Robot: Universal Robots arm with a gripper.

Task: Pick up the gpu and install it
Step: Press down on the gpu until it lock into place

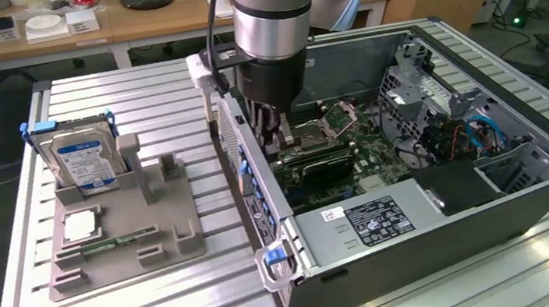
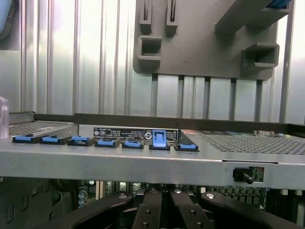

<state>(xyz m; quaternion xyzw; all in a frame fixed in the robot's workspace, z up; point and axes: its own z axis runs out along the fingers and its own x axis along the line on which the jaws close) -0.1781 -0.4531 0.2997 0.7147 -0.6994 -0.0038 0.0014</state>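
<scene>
In the exterior view the arm reaches down into the open computer case point(image 1: 442, 239), close to its rear wall. My gripper point(image 1: 277, 152) hangs just above the motherboard point(image 1: 376, 164) with its dark fingers drawn together. Directly under them a dark, thin card, the gpu point(image 1: 316, 167), stands on edge over the board and runs away from the rear wall. The fingers cover the spot where they meet it. From the wrist view, the gripper's black linkages point(image 2: 159, 214) converge, and beyond them runs the case's rear wall with a row of blue slot clips point(image 2: 159, 139).
A grey parts holder point(image 1: 123, 246) sits on the slatted table at the exterior view's left, carrying a hard drive point(image 1: 87, 161), a processor chip point(image 1: 82, 224) and a green memory stick point(image 1: 118, 242). Drive cages and cables point(image 1: 461, 138) fill the case's far side. A power supply point(image 1: 367, 224) lies at its near end.
</scene>
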